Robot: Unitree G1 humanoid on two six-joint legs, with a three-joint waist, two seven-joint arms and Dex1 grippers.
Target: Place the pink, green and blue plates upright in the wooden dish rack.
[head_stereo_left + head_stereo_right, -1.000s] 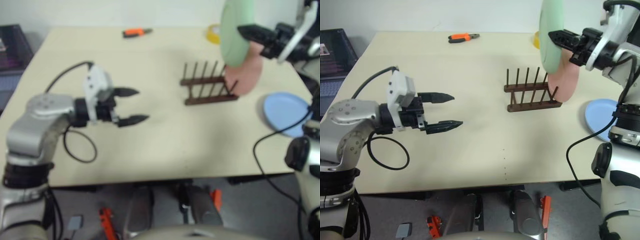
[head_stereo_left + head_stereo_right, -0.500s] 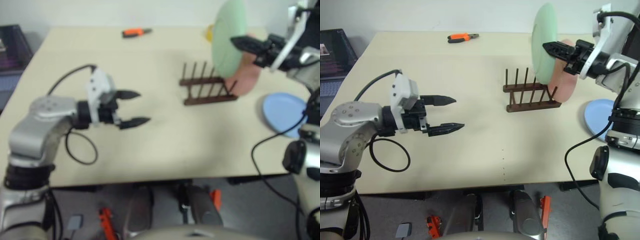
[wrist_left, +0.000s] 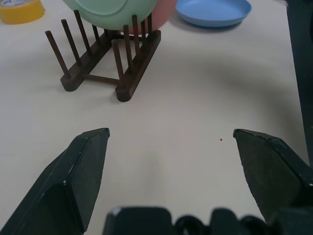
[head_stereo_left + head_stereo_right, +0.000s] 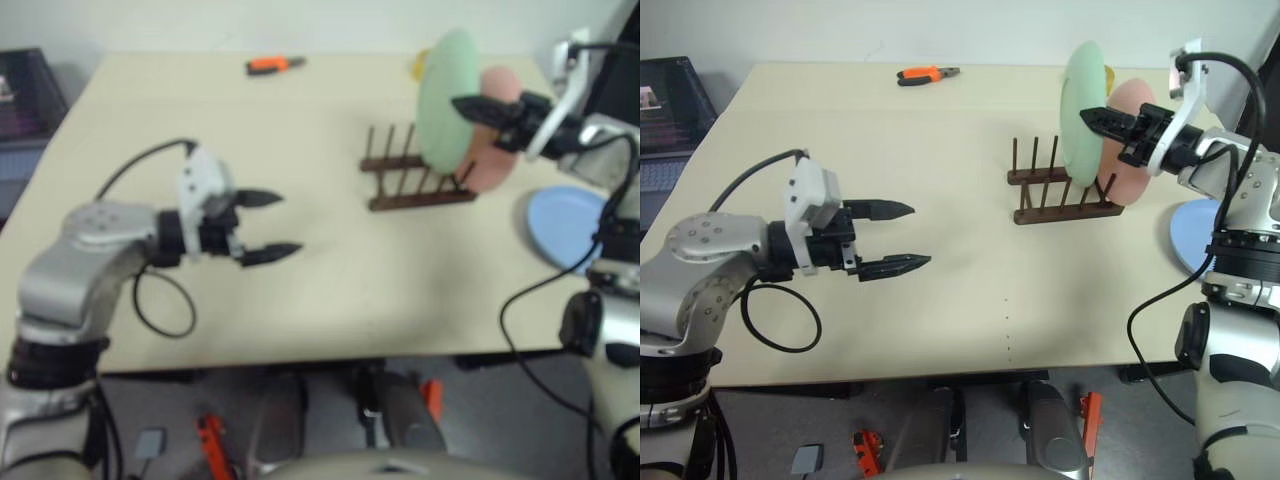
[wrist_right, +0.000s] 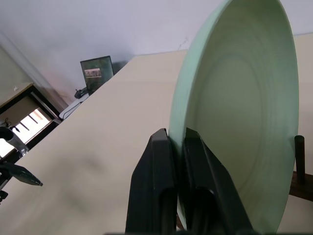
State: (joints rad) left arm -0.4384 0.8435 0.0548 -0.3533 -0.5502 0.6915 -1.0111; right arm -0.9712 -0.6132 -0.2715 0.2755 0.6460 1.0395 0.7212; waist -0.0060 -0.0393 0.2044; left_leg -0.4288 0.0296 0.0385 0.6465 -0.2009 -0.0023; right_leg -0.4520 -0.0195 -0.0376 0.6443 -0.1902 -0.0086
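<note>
Seemingly light, stiff and slick, the green plate (image 4: 1081, 113) sits rim-pinched in the right end effector (image 4: 1092, 117), left end effector (image 4: 902, 238) spread apart.

Head eyes overlook the table (image 4: 970, 200) (both share it); wrist cameras face along their tools.

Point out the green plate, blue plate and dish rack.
green plate (image 4: 1081, 110): right eye view, middle of its face.
blue plate (image 4: 565, 225): left eye view, centre of its flat face.
wooden dish rack (image 3: 100, 78): left wrist view, crossbar between the rails.
</note>
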